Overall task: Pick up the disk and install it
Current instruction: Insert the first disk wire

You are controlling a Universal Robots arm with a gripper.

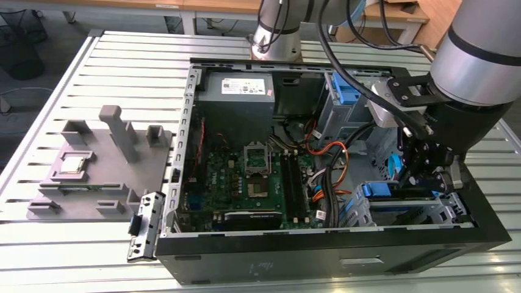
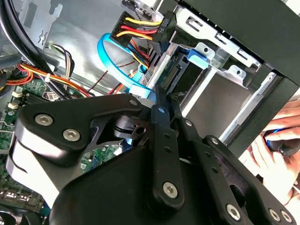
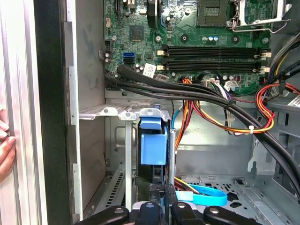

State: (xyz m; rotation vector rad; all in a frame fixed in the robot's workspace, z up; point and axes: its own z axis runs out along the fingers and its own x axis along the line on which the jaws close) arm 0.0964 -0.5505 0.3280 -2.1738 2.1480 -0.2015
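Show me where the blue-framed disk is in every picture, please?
Exterior view: the disk sits in the metal drive bay, low on the exterior view's right.
First wrist view: the disk stands edge-on in the bay, blue tab facing the camera.
Second wrist view: its blue tab pokes from the bay's frame.
Shared landmark: the light blue cable beside it.

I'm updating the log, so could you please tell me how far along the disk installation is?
Pickup looks done: the disk, in its blue carrier, stands on edge in the metal drive bay of the computer case. In hand: the gripper sits at the disk's near end; whether it grips is unclear. Left: full seating cannot be confirmed. A person's hand rests outside the case.
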